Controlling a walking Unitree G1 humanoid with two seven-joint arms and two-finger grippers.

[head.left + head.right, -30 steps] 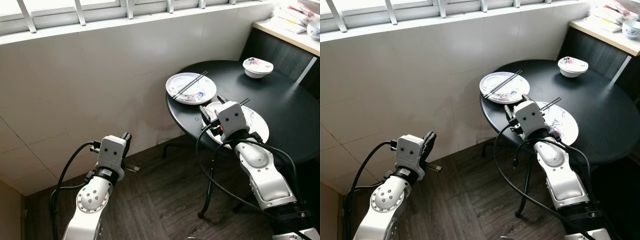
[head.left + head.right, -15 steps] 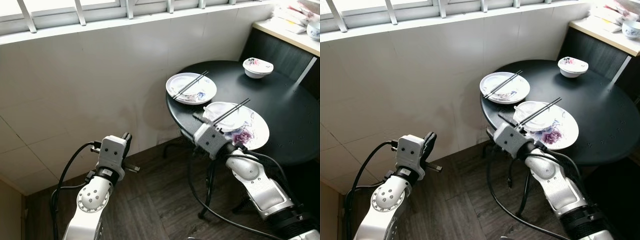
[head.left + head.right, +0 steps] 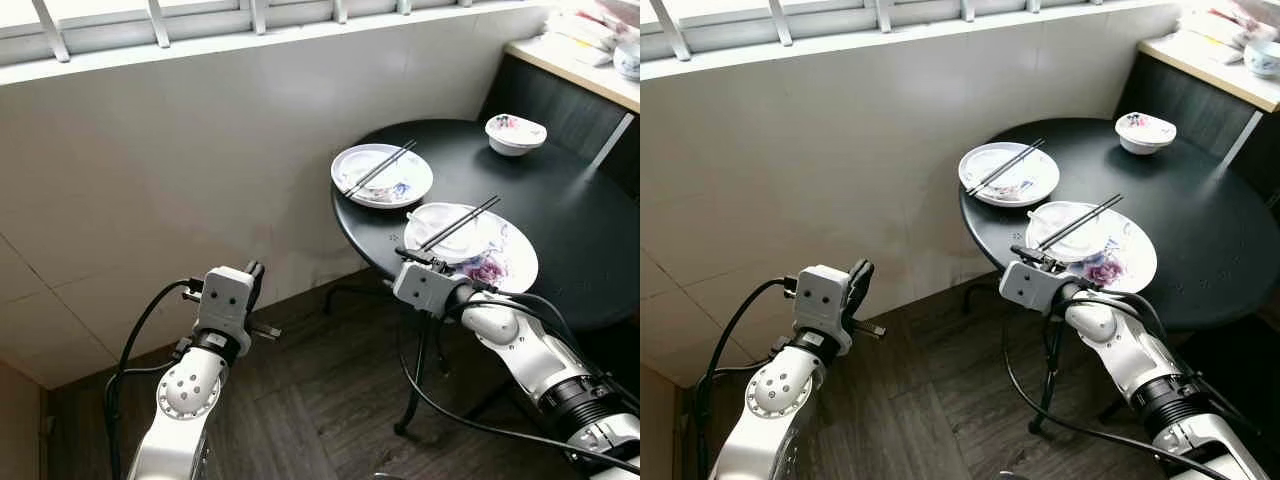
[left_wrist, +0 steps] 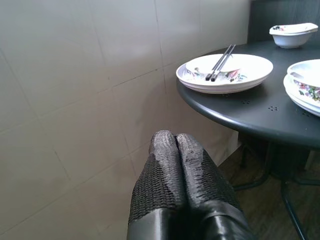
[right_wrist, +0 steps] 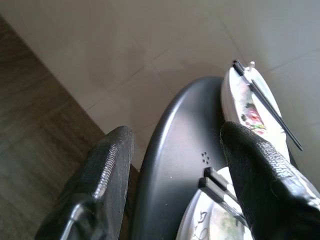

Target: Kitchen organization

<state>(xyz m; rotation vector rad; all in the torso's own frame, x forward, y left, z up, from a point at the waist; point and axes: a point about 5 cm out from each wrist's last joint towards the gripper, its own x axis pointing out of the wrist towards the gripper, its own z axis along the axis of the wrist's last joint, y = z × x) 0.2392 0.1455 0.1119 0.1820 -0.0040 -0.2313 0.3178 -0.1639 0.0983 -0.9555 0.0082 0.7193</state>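
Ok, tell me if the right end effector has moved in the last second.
Yes. The right end effector has dropped from over the near plate to the table edge beside it.

Daylight comes from the window (image 3: 150, 25) up top; I see it blown out to near white behind the bars. Tiled wall (image 3: 180, 180) reads evenly bright, soft shadow at its base. Black table (image 3: 520, 200) carries a dull sheen, no hard glare; white plates hold detail. Both head views sharp, no motion blur. On my wrist views, the left gripper (image 4: 176, 145) fingers are crisp with texture showing, while the right gripper (image 5: 175, 165) fingers are soft, out of focus, and the plate rim between them is sharper.
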